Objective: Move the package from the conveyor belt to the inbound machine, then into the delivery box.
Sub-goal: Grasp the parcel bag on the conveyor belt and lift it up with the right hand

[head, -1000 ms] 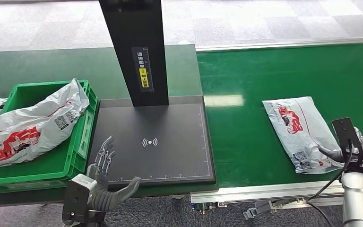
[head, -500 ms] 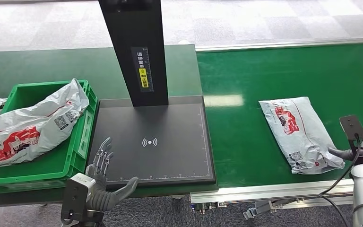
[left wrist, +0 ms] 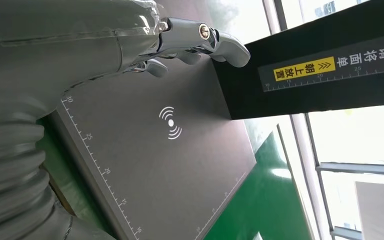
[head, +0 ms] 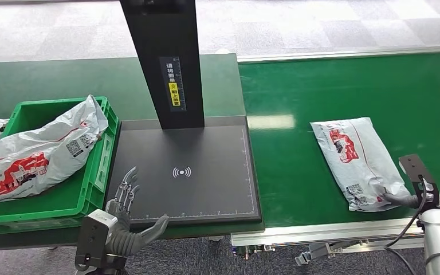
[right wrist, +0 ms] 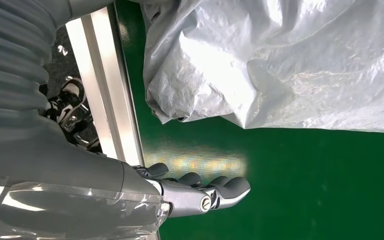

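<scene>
- While the package lay flat on the green conveyor belt, the right hand sat at its near corner; its thumb touched the bag's edge, yet the fingers looked spread with nothing in them.
- By the front edge of the inbound machine, the left hand hovered with fingers spread, holding nothing.
- To the machine's left, the green delivery box held a grey bag.
</scene>
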Controlling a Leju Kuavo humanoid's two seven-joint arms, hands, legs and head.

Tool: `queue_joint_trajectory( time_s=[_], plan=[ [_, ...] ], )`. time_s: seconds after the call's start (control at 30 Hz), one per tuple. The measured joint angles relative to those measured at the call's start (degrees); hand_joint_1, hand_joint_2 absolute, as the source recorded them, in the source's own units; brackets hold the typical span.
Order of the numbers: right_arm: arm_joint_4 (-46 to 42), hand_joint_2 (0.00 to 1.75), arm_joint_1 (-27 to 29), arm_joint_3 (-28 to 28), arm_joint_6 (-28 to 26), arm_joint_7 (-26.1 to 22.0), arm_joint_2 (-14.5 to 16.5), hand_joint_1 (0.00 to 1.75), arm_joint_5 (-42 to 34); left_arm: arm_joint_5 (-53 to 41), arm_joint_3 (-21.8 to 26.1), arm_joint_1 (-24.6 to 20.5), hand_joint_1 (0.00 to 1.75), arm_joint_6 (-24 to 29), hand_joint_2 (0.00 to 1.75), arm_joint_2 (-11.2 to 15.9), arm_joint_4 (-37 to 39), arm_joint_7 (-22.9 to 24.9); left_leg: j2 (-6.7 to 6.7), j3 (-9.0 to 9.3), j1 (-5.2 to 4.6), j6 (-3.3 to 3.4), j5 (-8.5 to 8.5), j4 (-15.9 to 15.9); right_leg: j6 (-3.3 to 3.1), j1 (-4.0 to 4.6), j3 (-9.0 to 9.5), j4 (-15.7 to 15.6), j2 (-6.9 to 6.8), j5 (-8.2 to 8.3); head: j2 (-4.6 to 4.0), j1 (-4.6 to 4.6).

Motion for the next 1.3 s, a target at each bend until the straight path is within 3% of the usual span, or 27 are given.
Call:
queue_joint_trajectory(
  time_s=[0.23,0.6,0.93,1.1,1.3],
  plan=[
    [-1.87,1.75,0.45,0.08,-3.16,-6.21,1.14,0.0,-1.7,-0.36,0.56,0.31,0.0,0.16,1.75,-0.13,0.0,-0.21,0.0,-0.02,0.0,0.0,0.0,-0.02,0.0,0.01,0.02,0.01,0.0,0.0,0.0,0.01],
    [-2.04,1.75,-4.02,6.4,-1.24,-6.25,5.48,0.0,1.92,-0.25,1.04,0.27,0.0,1.12,1.75,-0.34,0.0,-0.51,0.01,0.01,0.01,-0.02,0.02,-0.02,0.0,0.01,0.04,0.03,0.01,0.0,0.0,0.0],
    [-4.65,1.75,-5.89,10.4,-7.7,-6.7,7.88,0.0,3.58,-1.37,1.56,0.16,0.0,-1.08,1.75,-1.27,-0.07,0.01,-0.03,-0.01,0.0,-0.01,0.02,-0.02,0.0,0.0,0.03,0.03,-0.02,0.0,0.0,0.0],
    [-5.28,1.75,-7.1,11.79,-4.95,-4.51,7.79,0.0,4.88,-1.53,1.79,-0.34,0.0,-2.45,1.75,-1.69,-0.02,-0.16,-0.02,0.02,0.0,-0.02,0.02,-0.01,0.0,0.0,0.03,0.03,-0.01,0.0,0.0,0.0],
    [-2.93,1.75,-7.26,14.47,2.6,0.29,6.93,0.0,5.71,-1.87,1.93,-1.32,0.0,-3.6,1.75,-1.78,0.79,-0.18,-0.03,0.03,0.01,-0.02,0.02,0.0,0.0,0.0,0.02,0.03,-0.02,0.0,0.0,0.0]
  ],
)
